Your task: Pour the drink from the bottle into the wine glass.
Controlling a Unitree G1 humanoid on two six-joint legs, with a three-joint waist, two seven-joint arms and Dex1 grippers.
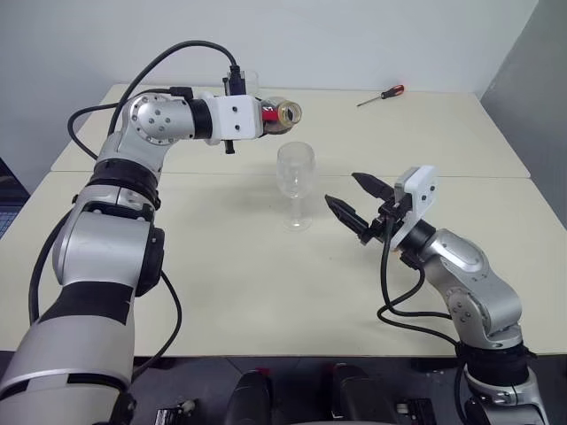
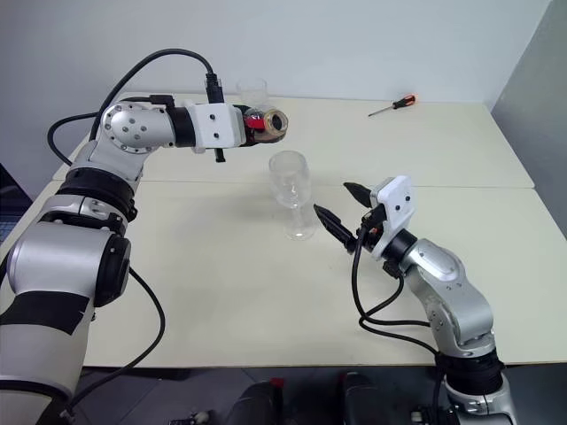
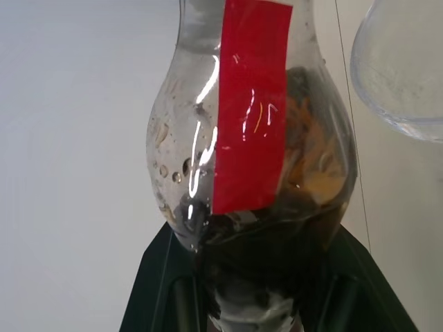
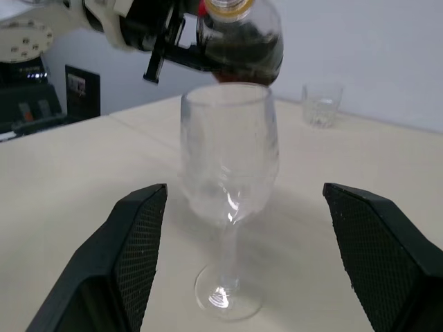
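Bottle [image 1: 282,115]: clamped in the left gripper [image 1: 262,118], tipped sideways above and behind the wine glass [image 1: 296,181].
Wine glass: stood upright on the table [image 1: 221,283].
Right gripper [image 1: 355,207]: fingers held apart, just beside the glass.

Colours only: tabletop [image 1: 221,292] pale cream, plain, with a thin dark seam across. Bottle [image 3: 249,138] clear plastic with a solid red label strip, yellowish neck ring; the drink [image 4: 242,52] inside dark brown, near black. Wine glass [image 1: 295,173] clear, colourless. Tumbler [image 4: 322,104] at the back also clear. Right claw [image 1: 353,205] fingers [image 4: 138,242] black with a fine crosshatch pad texture, housing white. Left claw [image 1: 257,118] housing white. Screwdriver [image 1: 382,96] handle red, possibly with black — too small to confirm.
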